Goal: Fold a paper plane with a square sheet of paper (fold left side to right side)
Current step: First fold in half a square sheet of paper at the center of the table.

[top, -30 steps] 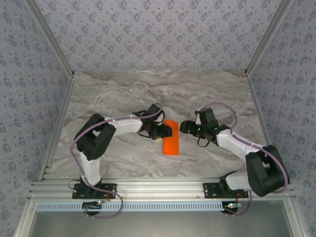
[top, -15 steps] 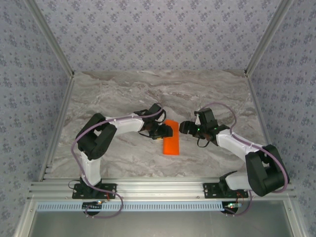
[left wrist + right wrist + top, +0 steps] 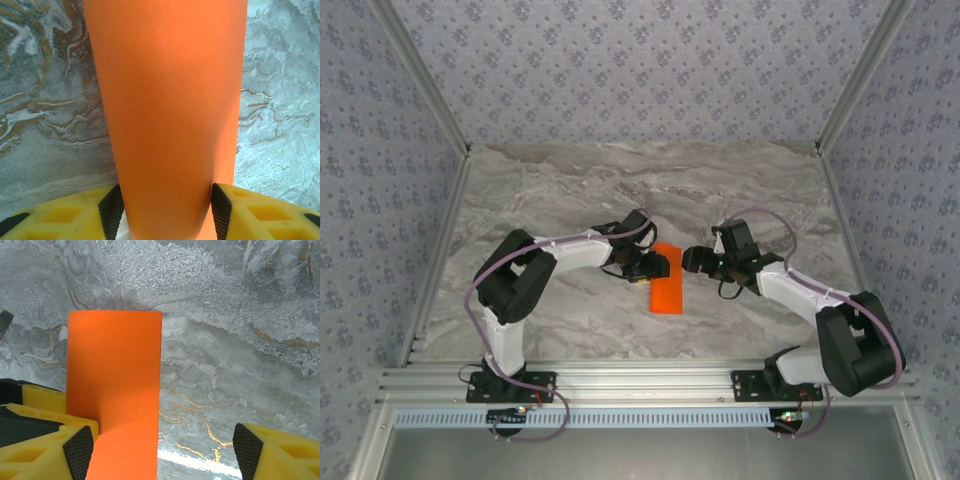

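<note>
Orange paper [image 3: 667, 288] sits bowed between the pads of our left gripper [image 3: 165, 207], pinched at both edges. Our right gripper [image 3: 163, 447] hangs wide apart over its end. We'd square the edges, then crease slowly.

The square sheet of paper [image 3: 114, 385] looks smooth and matt, the table [image 3: 225, 315] glossy marble-patterned, the end effector pads [image 3: 80, 447] cross-hatched black.

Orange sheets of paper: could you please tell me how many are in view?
1. The folded orange sheet of paper lies on the marble table, between the left end effector and the right end effector. Another could hide under the left arm.
</note>
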Available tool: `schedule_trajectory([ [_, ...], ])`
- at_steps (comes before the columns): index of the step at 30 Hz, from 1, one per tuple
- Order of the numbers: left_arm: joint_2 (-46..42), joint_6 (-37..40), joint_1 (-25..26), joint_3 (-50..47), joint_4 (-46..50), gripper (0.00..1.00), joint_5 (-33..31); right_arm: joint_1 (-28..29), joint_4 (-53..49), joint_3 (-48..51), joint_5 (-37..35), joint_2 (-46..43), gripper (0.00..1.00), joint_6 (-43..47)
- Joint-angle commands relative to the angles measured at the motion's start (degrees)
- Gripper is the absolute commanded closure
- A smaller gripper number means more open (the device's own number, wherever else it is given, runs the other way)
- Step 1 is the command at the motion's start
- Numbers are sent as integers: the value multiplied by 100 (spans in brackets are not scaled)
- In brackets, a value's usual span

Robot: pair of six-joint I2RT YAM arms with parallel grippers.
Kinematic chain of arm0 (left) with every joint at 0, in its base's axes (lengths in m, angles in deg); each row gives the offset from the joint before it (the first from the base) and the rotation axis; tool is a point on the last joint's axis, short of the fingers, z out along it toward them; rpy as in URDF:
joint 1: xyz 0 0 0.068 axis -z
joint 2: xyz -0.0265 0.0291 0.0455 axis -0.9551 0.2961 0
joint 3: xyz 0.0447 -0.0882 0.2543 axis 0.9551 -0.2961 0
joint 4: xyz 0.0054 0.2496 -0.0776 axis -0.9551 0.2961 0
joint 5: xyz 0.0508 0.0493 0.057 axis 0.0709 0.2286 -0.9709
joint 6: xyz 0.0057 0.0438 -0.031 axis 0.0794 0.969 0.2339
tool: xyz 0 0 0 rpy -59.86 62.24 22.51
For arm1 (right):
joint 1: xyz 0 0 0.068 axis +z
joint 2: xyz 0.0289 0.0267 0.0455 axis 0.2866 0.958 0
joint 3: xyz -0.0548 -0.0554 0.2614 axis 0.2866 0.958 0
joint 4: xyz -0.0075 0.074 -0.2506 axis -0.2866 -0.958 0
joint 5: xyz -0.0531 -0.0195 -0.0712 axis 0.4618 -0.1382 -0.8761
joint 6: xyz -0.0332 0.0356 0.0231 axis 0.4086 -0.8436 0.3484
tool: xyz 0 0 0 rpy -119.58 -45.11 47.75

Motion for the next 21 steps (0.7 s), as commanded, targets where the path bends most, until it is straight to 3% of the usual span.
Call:
schedule_trajectory([
  [1, 345, 122, 75, -81, 402, 47, -320, 45, -75, 33, 10, 36, 22, -12],
  [15, 334, 137, 76, -81, 433, 47, -361, 51, 239, 118, 129, 61, 27, -212],
  [18, 326, 145, 74, -73, 439, 47, -359, 44, 312, 101, 264, 160, 38, -226],
  [21, 315, 152, 73, -73, 440, 47, -367, 50, 414, 64, 466, 338, 58, -221],
])
